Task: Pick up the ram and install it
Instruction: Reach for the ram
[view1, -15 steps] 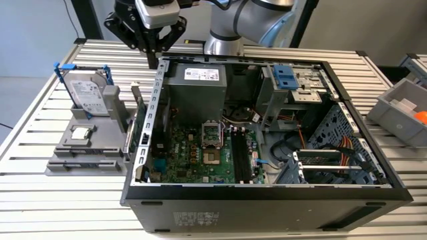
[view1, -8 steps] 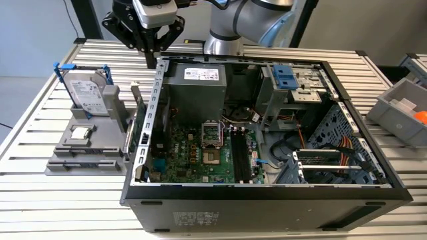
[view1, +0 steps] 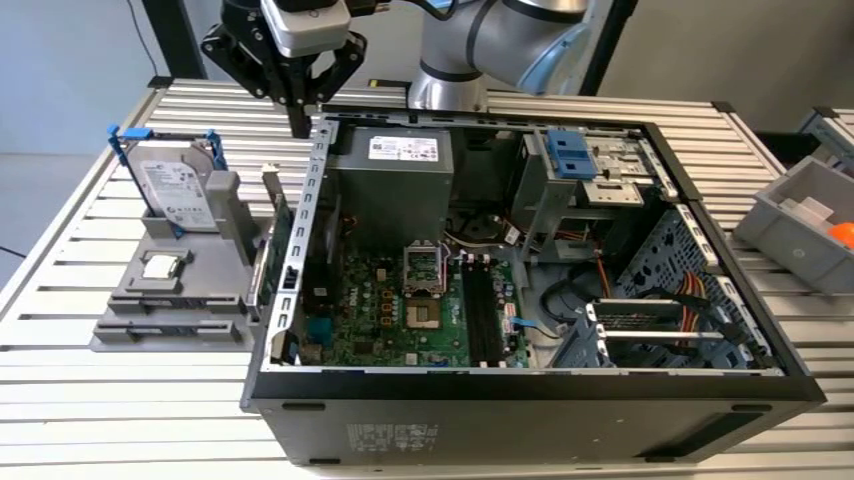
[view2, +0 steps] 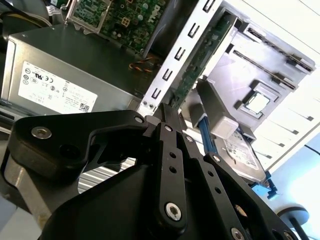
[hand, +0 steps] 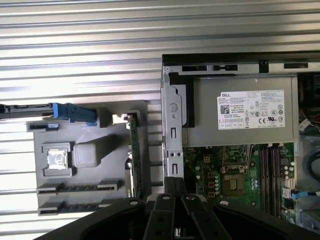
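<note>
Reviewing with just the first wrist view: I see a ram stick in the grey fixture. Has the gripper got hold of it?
Observer: No; in the exterior view the gripper hangs by the back corner of the case, apart from the ram.
Operator: How does the ram sit?
Observer: On its long edge, in the grey fixture.
Operator: Slots?
Observer: The black memory slots look empty end to end.

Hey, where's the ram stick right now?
In the exterior view, the ram stick stands on edge in the gray rack on that view's left, in one of the long slotted holders at the front.
</note>
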